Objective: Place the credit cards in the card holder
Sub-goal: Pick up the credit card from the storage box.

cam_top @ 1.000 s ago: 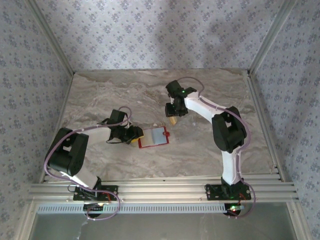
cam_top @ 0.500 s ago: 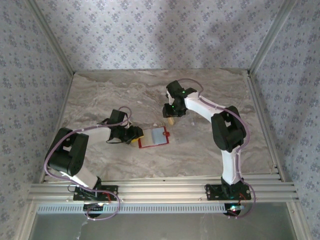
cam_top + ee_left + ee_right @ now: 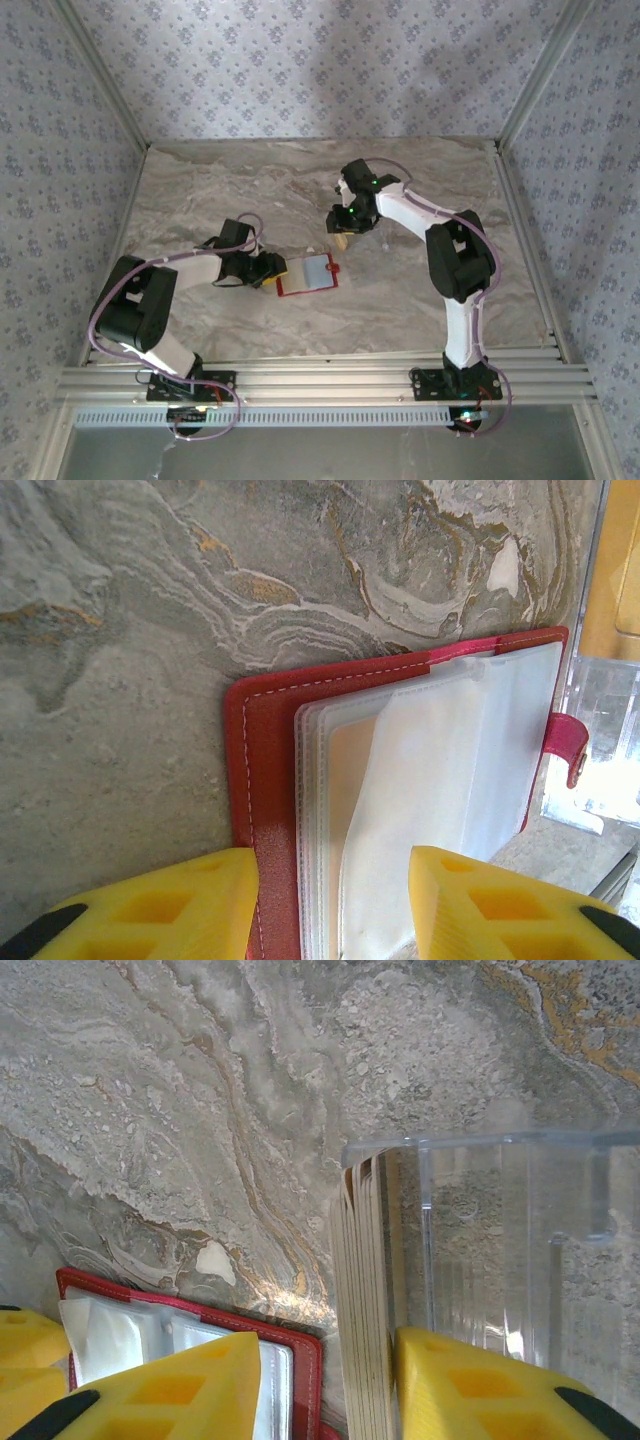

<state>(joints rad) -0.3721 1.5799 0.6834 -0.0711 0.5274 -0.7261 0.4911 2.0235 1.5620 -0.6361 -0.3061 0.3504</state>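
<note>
- In the top external view, the small red square folding card holder (image 3: 308,275) was seen lying open on the grey marbled table (image 3: 230,190), left of centre, its inside reading as two panels, beige on the left and pale blue on the right.
- From the left wrist, those panels were resolved into stacked clear plastic sleeves (image 3: 440,770), with a tan lining behind them and a red snap tab (image 3: 570,750) at the holder's far edge.
- The left gripper (image 3: 270,270) was placed at the holder's left edge. In its own camera the yellow fingers (image 3: 150,905) were seen well apart, one by the red cover and the other beside the sleeves, with nothing clamped between them.
- The thin pale tan credit cards (image 3: 343,241) were seen from above as a small tan spot under the right gripper (image 3: 343,232), up and to the right of the holder.
- From the right wrist, the cards (image 3: 365,1300) were shown as a stack standing on edge against the wall of a clear acrylic box (image 3: 500,1210).
- The right gripper (image 3: 328,1360) was held astride that stack. One finger (image 3: 480,1385) was set against it, and a gap was left on the other side, so the stack was not yet pinched.
- A corner of the holder (image 3: 200,1308) was caught near the box in the same view.
</note>
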